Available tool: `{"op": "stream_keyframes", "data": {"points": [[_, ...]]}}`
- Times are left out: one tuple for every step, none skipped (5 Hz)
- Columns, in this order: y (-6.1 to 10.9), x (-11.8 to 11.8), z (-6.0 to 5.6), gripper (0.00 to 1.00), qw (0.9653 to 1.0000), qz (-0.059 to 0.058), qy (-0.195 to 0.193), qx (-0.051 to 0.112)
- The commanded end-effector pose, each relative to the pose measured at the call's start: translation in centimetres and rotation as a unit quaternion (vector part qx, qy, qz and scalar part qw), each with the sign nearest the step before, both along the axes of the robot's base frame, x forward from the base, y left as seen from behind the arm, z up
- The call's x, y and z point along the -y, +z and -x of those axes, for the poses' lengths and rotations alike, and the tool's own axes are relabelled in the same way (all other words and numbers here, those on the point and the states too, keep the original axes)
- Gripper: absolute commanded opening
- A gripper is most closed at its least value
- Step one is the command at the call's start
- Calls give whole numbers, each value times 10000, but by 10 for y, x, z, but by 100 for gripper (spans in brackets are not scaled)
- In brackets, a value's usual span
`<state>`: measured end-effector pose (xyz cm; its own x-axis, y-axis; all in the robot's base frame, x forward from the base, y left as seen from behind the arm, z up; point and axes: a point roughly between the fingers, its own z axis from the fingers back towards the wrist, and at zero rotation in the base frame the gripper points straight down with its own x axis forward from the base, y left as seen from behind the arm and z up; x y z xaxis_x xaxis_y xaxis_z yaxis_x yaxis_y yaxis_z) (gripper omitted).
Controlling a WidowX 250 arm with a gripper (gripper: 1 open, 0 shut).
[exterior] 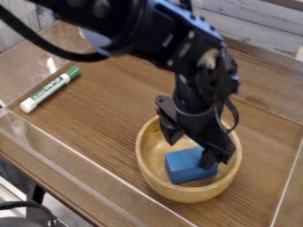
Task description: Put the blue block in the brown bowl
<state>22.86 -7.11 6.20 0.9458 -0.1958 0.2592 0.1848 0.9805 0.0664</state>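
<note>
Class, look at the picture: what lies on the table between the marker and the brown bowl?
Nothing: between the marker and the brown bowl, the camera view shows only bare wooden tabletop.

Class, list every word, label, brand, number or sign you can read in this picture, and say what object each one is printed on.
Marker: dark print runs along its white barrel, too small and blurred to read.
Blue block: no text visible.
Brown bowl: no text visible.
Gripper and arm: no readable marking.
Nothing legible anywhere.

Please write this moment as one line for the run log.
gripper: jaws open, low inside bowl | block: in bowl, not held, one finger beside it | marker: on table, left
</note>
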Motion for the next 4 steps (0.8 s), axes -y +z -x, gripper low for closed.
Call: {"op": "stream_keyframes", "data": {"points": [[-4, 5, -8, 100, 9999, 65, 12, 136], [-10, 5, -9, 100, 9999, 75, 70, 108], [-13, 4, -10, 0, 9999, 83, 106, 109], [-7, 2, -11, 0, 9999, 34, 123, 102]]}}
